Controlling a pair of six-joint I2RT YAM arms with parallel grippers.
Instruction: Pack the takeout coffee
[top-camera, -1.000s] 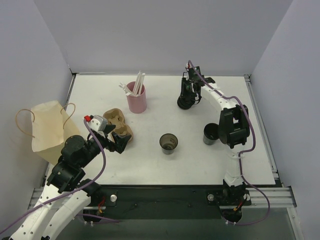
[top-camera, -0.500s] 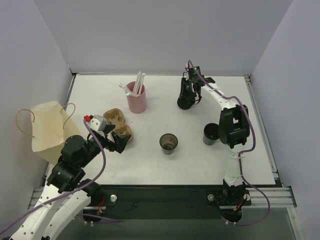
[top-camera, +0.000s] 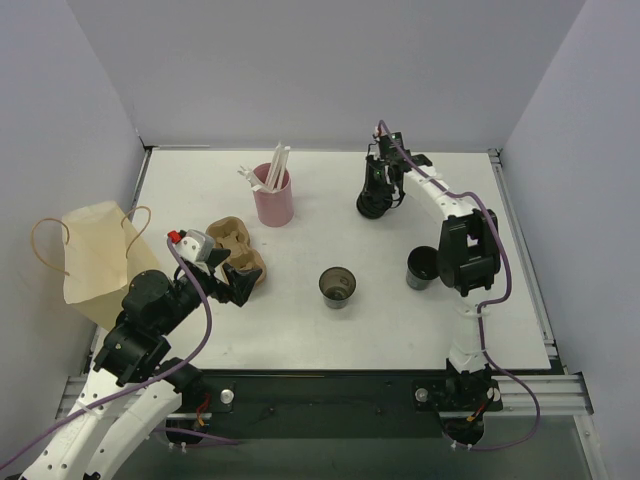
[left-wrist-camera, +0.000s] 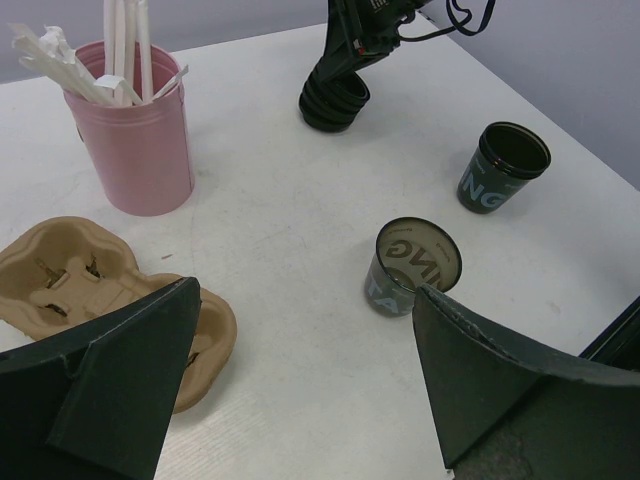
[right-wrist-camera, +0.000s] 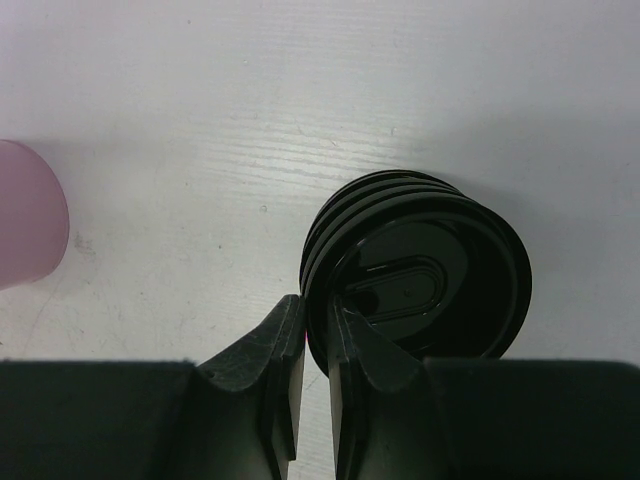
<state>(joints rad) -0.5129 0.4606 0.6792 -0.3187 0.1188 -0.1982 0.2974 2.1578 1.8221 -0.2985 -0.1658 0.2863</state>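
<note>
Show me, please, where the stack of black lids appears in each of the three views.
Top external: the stack of black lids is upper centre-right, under the right arm's tip.
Left wrist: it is at top centre.
Right wrist: it is centre-right and large, with the right hand pinching the top lid's left rim.
Shared landmark: the pink straw cup sits left of the stack in every view.

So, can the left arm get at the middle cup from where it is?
Probably yes. The left gripper hangs open by the cup carrier, and the middle cup stands upright and alone to its right, with nothing between them.
</note>
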